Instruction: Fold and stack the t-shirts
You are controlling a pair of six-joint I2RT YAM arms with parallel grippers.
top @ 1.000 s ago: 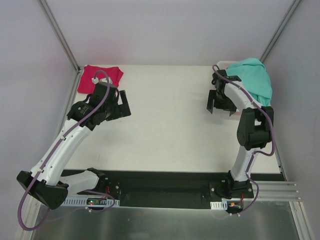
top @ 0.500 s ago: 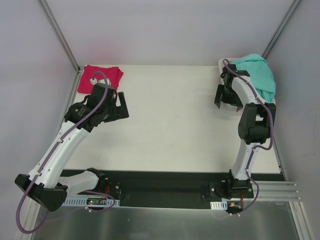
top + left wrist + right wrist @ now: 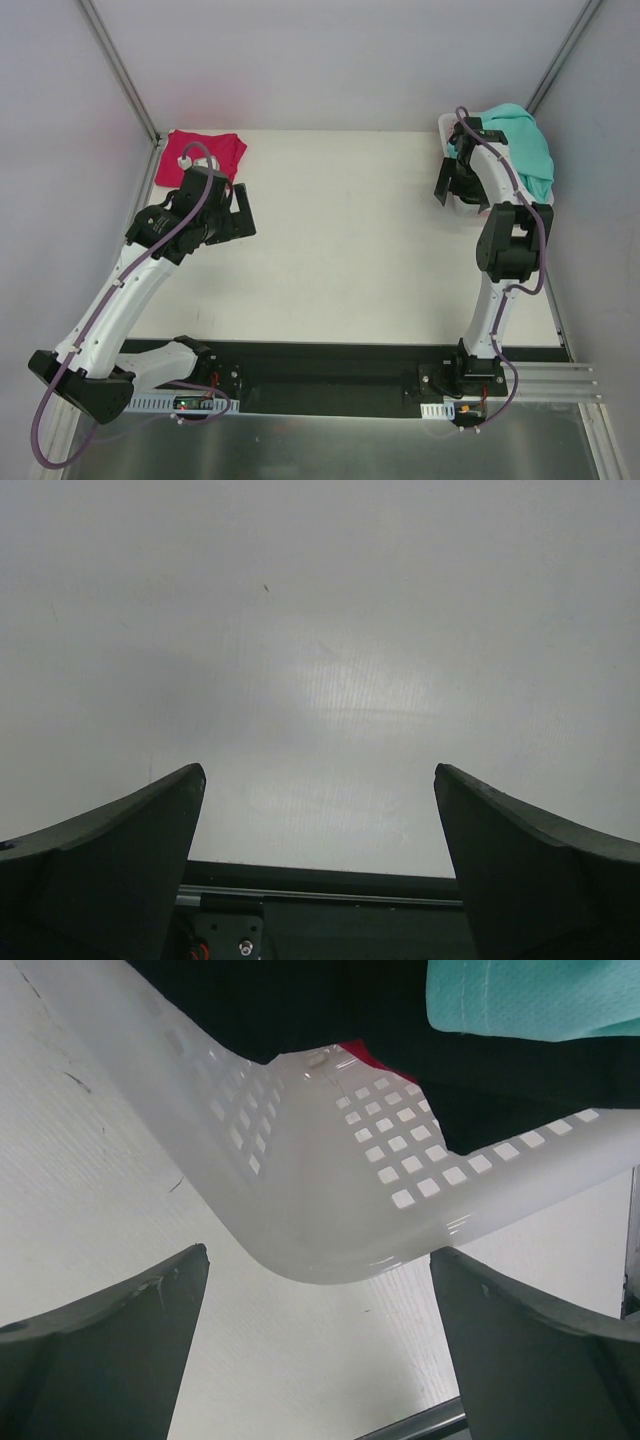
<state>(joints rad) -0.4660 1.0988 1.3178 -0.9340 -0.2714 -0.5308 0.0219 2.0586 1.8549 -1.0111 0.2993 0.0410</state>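
Teal t-shirt (image 3: 522,150) tops white basket (image 3: 330,1190) at far right corner of white surface (image 3: 340,250), pink t-shirt (image 3: 226,150) lies far left; we see grey walls (image 3: 330,60); left claw (image 3: 318,780) and right claw (image 3: 318,1255) spread, empty

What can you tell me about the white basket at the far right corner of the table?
The white basket looks like glossy moulded plastic, with rows of small square holes in its walls and a rounded corner. It stands on the white table at the far right corner. A teal shirt drapes over its top, above a black garment and a sliver of red cloth. The open right pincer faces its corner, gripping nothing.
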